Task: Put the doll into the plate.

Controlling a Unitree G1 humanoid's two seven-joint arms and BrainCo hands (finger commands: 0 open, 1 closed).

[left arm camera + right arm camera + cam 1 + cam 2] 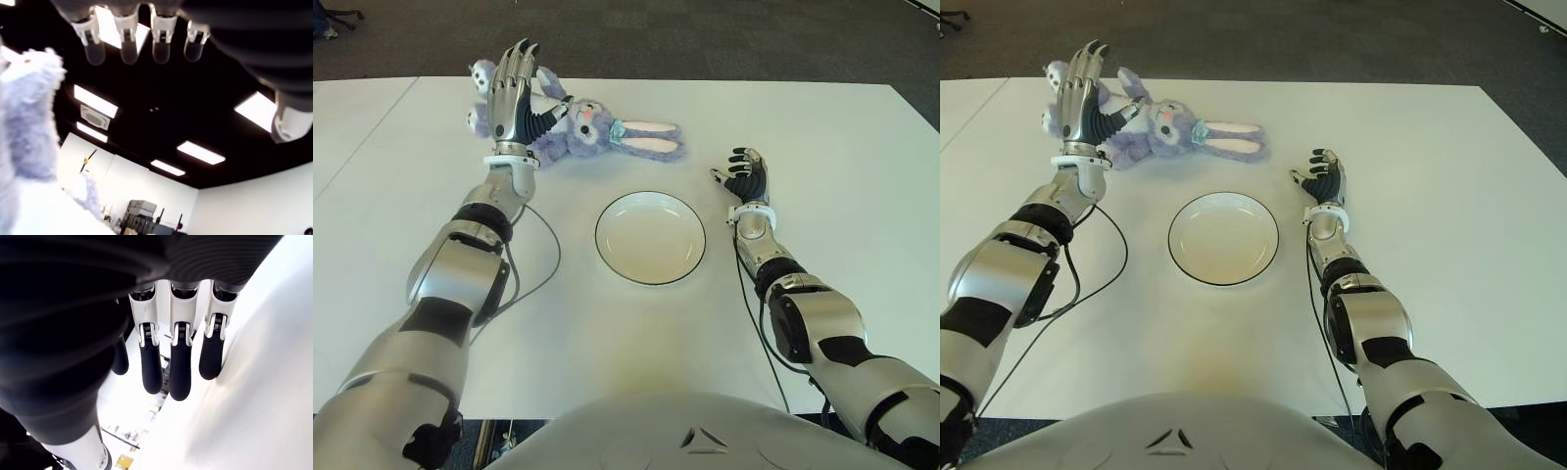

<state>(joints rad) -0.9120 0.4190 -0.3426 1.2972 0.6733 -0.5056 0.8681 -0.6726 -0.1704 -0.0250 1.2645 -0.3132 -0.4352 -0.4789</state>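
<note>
In the left eye view, a lilac plush rabbit doll (pixel 592 130) is seen lying on its back on the white counter (pixel 822 176), toward the far edge, with its long pink-lined ears stretched toward the robot's right. The left hand (pixel 514 93) is shown over the doll's body end, palm side turned to the toy, its fingers (pixel 517 59) extended and spread and not closed around anything. A white plate with a dark rim (pixel 650 238) is placed nearer the robot than the doll, apart from it and holding nothing. The right hand (pixel 744 176) is seen to the right of the plate, fingers loosely bent and empty. In the right eye view the same layout is given, with a black cable (pixel 1107 269) trailing on the counter beside the left forearm. In the left wrist view, straightened fingertips (pixel 127 46) are seen against ceiling lights, with lilac fur (pixel 29 122) close alongside; no contact can be made out. In the right wrist view, dark-tipped fingers (pixel 180 367) are shown hanging relaxed just above the counter, with nothing held.
</note>
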